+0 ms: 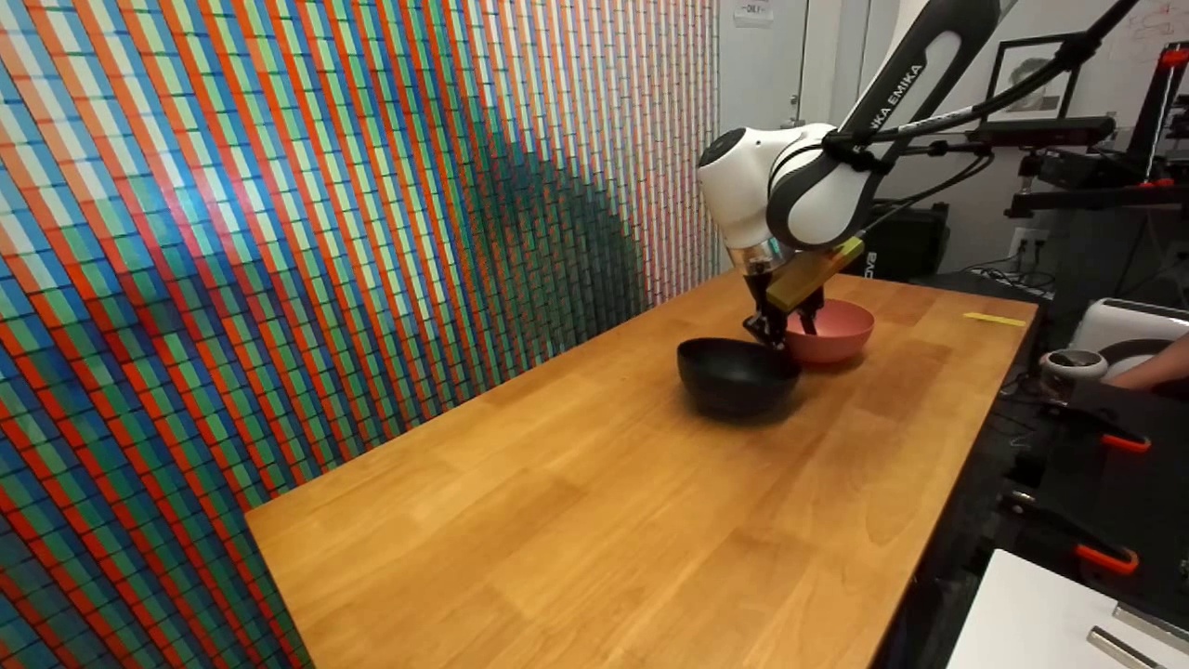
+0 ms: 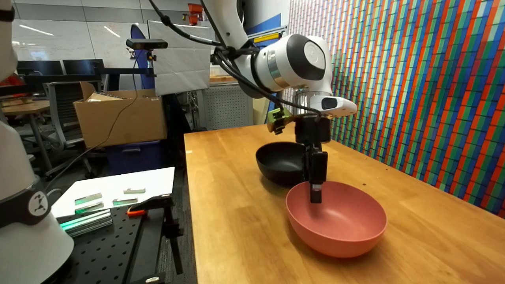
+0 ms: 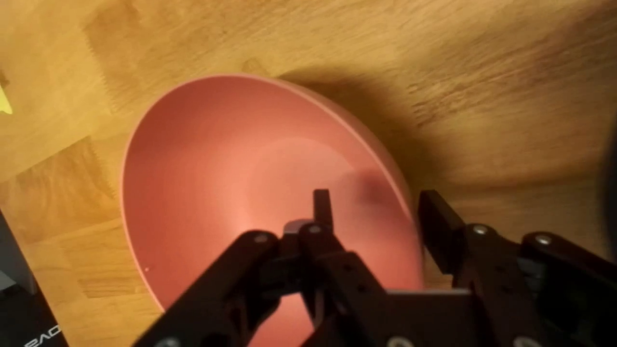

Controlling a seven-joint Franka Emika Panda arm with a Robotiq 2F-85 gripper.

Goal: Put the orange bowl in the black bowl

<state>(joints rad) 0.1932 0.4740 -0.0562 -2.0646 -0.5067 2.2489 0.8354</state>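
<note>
The orange bowl sits upright on the wooden table, salmon-red and matte; it also shows in an exterior view and fills much of the wrist view. The black bowl stands close beside it and also shows in an exterior view. Only a dark sliver of it shows at the right edge of the wrist view. My gripper is open and straddles the orange bowl's rim on the side facing the black bowl. One finger is inside the bowl. The other is just outside the rim, close to its wall.
The wooden table runs along a multicoloured tiled wall. A yellow strip lies near the table's far edge. A side table with a white sheet and metal pieces stands off the table's edge. A person's arm shows at the side.
</note>
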